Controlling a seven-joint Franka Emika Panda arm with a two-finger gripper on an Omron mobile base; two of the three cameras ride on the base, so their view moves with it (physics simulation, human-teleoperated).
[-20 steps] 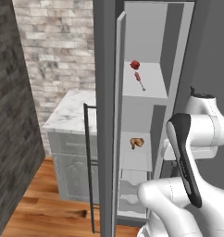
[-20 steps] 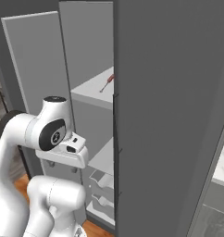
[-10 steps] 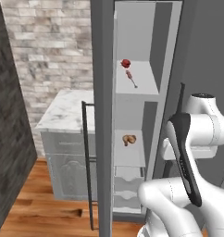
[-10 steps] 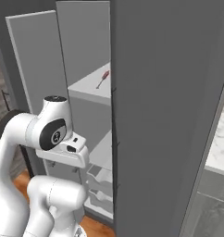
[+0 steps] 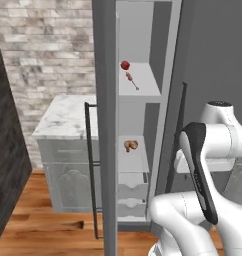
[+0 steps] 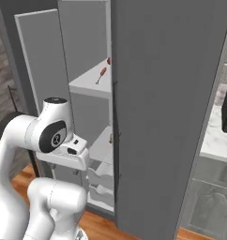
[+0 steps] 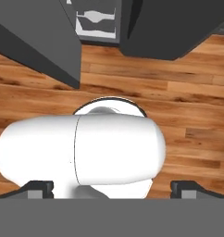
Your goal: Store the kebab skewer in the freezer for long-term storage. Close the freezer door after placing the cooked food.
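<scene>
The kebab skewer [image 5: 132, 80] lies on the upper white shelf inside the freezer [image 5: 143, 90], beside a round red food. From the other side the kebab skewer [image 6: 101, 74] shows on the same shelf. The freezer door [image 5: 105, 125] stands open, edge-on, with its black bar handle [image 5: 91, 170] on its left. In the right base view the freezer door [image 6: 38, 65] stands left of the shelves. My arm is folded back, well short of the freezer. My gripper [image 7: 112, 189] points down at the wooden floor and is open, with nothing between its fingertips [image 7: 40, 187].
A brown croissant-like lump [image 5: 130, 145] sits on the lower shelf above white drawers [image 5: 130, 192]. A marble-topped grey cabinet [image 5: 68, 130] stands left of the open door before a brick wall. A large dark grey panel [image 6: 171, 108] rises close on the right.
The whole picture has shifted left in the left base view, so the base has moved. The arm keeps its folded pose and the skewer stays on its shelf.
</scene>
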